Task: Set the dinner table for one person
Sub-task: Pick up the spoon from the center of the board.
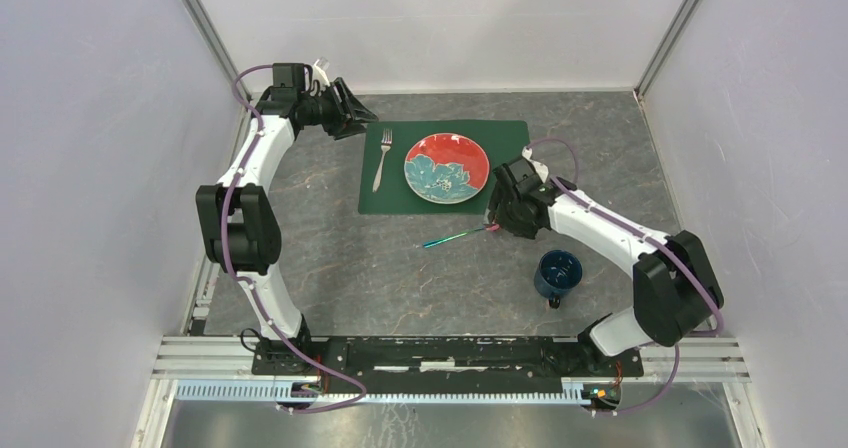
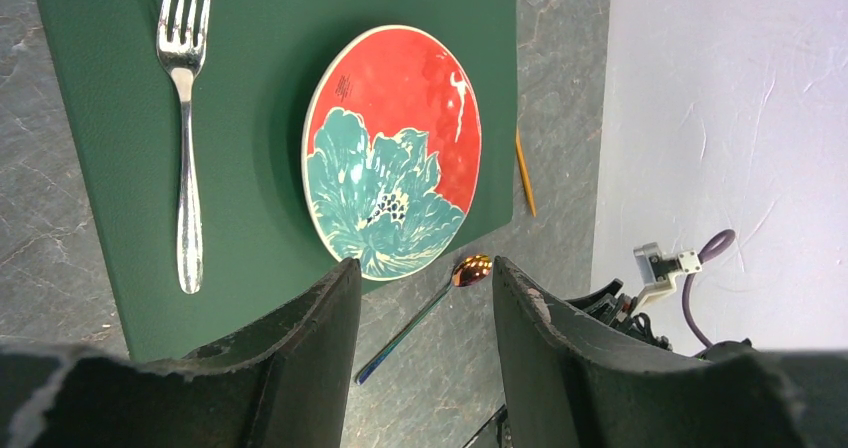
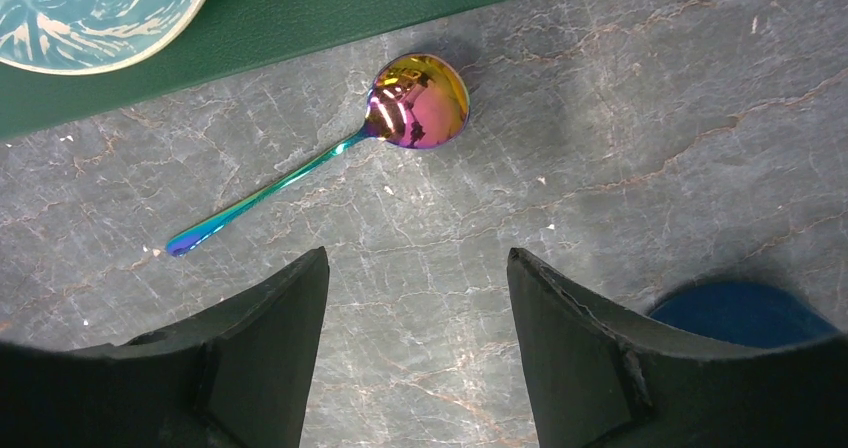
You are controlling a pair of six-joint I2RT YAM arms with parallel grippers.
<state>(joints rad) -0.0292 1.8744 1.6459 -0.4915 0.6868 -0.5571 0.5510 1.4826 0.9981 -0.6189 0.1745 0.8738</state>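
The dark grey stone-look dinner table carries a green placemat. A red and teal plate sits on the mat, with a silver fork to its left. An iridescent spoon lies on bare table in front of the mat, its bowl to the right. My right gripper is open and empty over the table just behind the spoon's bowl. My left gripper is open and empty, raised at the mat's far left corner. Its wrist view shows the fork, the plate and the spoon.
A dark blue mug stands on the table at the front right, beside my right arm, and shows at the edge of the right wrist view. A thin orange stick lies by the mat's right edge. White walls enclose the table.
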